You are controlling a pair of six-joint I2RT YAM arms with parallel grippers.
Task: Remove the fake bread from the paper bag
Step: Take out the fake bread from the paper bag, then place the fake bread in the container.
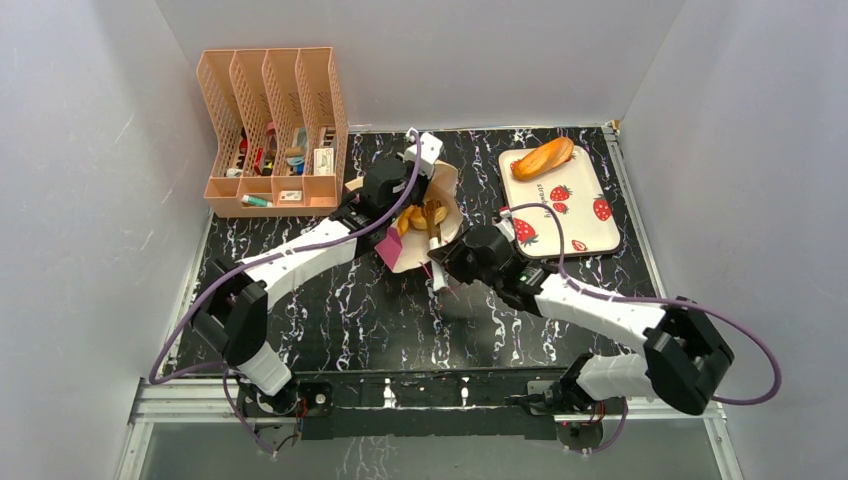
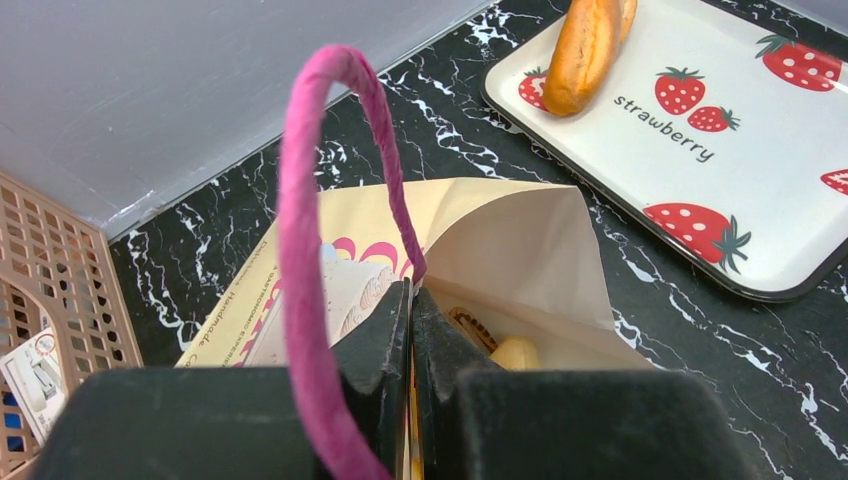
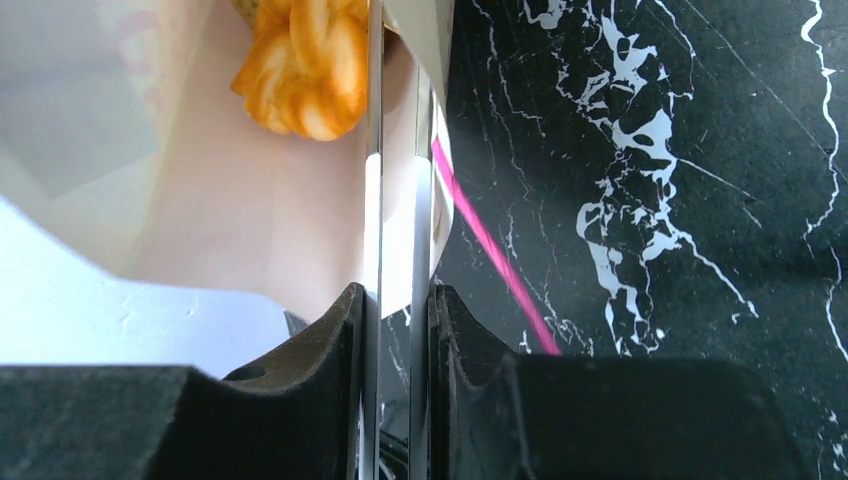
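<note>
Overhead check: the paper bag (image 1: pixel 447 190) stood upright on the black marbled table (image 1: pixel 380 320), just left of the strawberry tray (image 1: pixel 580 215), its mouth facing up. Both arms met at the bag.

Left gripper (image 2: pixel 411 300) – jaws pressed together on the bag's upper rim, paper pinched between them. The pink handle (image 2: pixel 300 250) looped up over the left finger. From this wrist I saw the bag's mouth held agape on the tray's left, with pale bread pieces lying inside.

Right gripper (image 3: pixel 397 300) – jaws closed on a pair of metal tongs, sitting at the bag's lip on the side nearer the tray. The tongs ran into the bag. A second pink string lay on the table beside this gripper.

Braided bread (image 3: pixel 300 70): golden, inside the bag, resting on the inner wall beyond the right fingers, untouched by either gripper.

A baguette (image 1: pixel 543 157) lay on the tray's far-left corner, apart from the bag.

Peach file rack (image 1: pixel 270 110) stood well left of the tray at the back wall, small items in its slots.
</note>
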